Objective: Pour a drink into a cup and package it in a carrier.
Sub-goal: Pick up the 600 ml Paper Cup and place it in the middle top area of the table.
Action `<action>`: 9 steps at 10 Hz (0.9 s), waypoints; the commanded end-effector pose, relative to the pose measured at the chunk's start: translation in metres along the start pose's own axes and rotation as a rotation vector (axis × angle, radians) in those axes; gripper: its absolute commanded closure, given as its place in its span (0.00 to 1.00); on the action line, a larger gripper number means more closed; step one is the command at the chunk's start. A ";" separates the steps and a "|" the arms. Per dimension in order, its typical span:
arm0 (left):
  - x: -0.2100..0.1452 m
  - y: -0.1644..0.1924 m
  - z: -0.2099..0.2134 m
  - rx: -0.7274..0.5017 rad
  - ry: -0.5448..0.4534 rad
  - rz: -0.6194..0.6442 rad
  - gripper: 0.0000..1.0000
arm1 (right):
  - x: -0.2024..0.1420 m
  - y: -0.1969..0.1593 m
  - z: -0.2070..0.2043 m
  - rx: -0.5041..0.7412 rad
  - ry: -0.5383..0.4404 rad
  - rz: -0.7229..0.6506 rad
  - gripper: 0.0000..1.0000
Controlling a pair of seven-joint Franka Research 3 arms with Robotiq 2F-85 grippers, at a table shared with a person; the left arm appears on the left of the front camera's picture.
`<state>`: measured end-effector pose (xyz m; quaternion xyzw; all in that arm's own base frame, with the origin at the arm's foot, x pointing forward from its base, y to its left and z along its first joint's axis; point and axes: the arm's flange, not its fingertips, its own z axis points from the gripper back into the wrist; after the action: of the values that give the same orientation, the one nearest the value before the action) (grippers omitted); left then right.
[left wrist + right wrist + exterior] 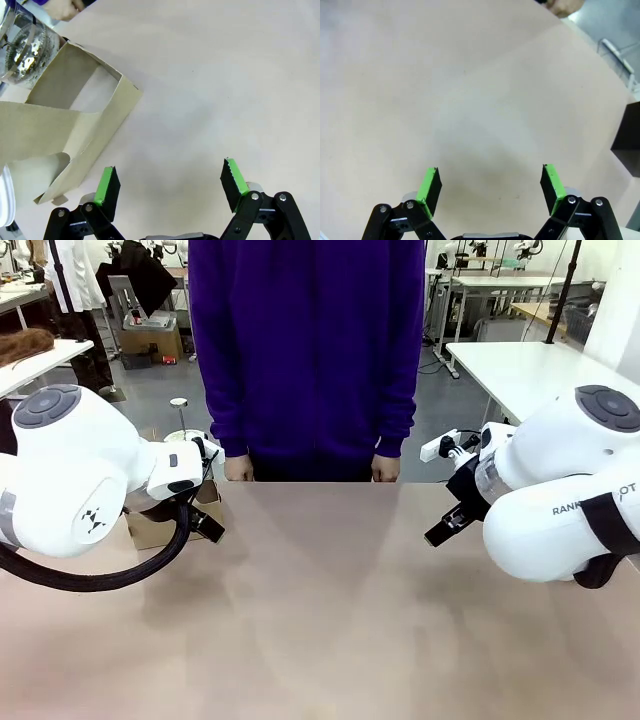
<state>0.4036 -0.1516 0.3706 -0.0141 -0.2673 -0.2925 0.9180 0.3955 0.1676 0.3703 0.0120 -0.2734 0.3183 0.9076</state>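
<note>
Currently left tool spread wide above desk, empty; carrier just left of it, not touching; right tool likewise spread wide, empty.

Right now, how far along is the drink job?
Nothing looks done yet. In hand: nothing; the left end effector and right end effector hang open, empty, above the table. The cardboard carrier sits beside the glass jug with no cup in it. Pouring and packing are left.
</note>
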 end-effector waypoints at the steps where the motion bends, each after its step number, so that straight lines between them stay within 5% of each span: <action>1: 0.000 0.000 0.000 0.000 0.000 0.000 0.00 | 0.000 0.000 0.000 0.000 0.000 -0.001 0.00; 3: 0.000 0.000 0.000 0.000 0.000 0.000 0.00 | 0.000 0.000 0.000 0.000 0.000 0.000 0.00; 4: 0.000 0.000 0.000 0.000 0.000 0.000 0.00 | 0.030 -0.020 0.017 -0.007 -0.001 -0.031 0.00; 7: 0.000 0.000 0.000 0.000 0.000 0.000 0.00 | 0.109 -0.108 0.065 0.027 0.029 -0.068 0.00; 9: 0.000 0.000 0.000 0.000 0.000 0.000 0.00 | 0.109 -0.188 0.109 0.221 -0.044 -0.052 0.00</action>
<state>0.4037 -0.1515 0.3705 -0.0139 -0.2673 -0.2925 0.9180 0.5029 0.0957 0.5418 0.0719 -0.2752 0.2975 0.9114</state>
